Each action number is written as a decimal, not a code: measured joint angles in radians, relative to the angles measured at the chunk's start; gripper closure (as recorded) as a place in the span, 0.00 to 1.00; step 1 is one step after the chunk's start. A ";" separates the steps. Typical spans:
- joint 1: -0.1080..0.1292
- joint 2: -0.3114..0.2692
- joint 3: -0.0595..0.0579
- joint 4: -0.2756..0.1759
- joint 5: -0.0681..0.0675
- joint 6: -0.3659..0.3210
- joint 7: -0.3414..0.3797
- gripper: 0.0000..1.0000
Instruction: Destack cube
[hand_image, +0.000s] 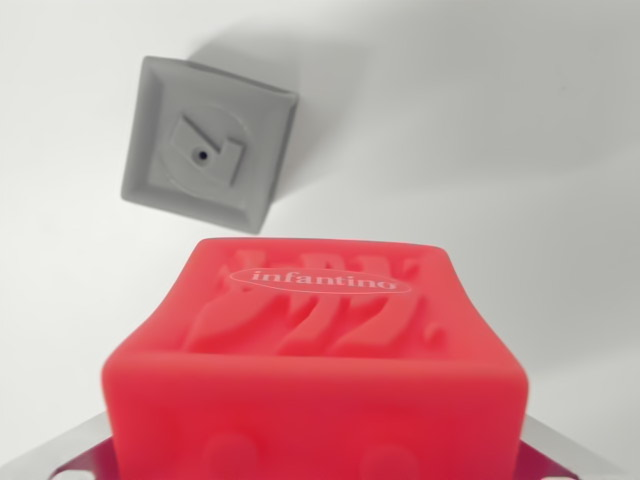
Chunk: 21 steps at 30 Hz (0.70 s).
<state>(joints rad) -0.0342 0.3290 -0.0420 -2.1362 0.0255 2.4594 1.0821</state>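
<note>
A red soft cube (320, 340) with the raised word "infantino" on its top face fills the lower half of the wrist view, very close to the camera. My gripper (315, 458) is shut on it, and its metal fingers (70, 452) show at the cube's lower left and lower right corners. A grey cube (208, 145) with a raised figure and a small hole on its top lies on the white surface at the upper left. It sits apart from the red cube and casts a shadow toward the upper right.
The white tabletop (500, 130) spreads around both cubes, with nothing else showing on it in this view.
</note>
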 joint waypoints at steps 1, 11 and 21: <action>-0.001 -0.001 0.000 -0.003 0.000 0.002 -0.006 1.00; -0.023 -0.016 0.000 -0.055 0.000 0.039 -0.115 1.00; -0.046 -0.027 0.000 -0.103 0.000 0.075 -0.224 1.00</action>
<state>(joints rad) -0.0798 0.3022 -0.0421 -2.2388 0.0255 2.5347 0.8577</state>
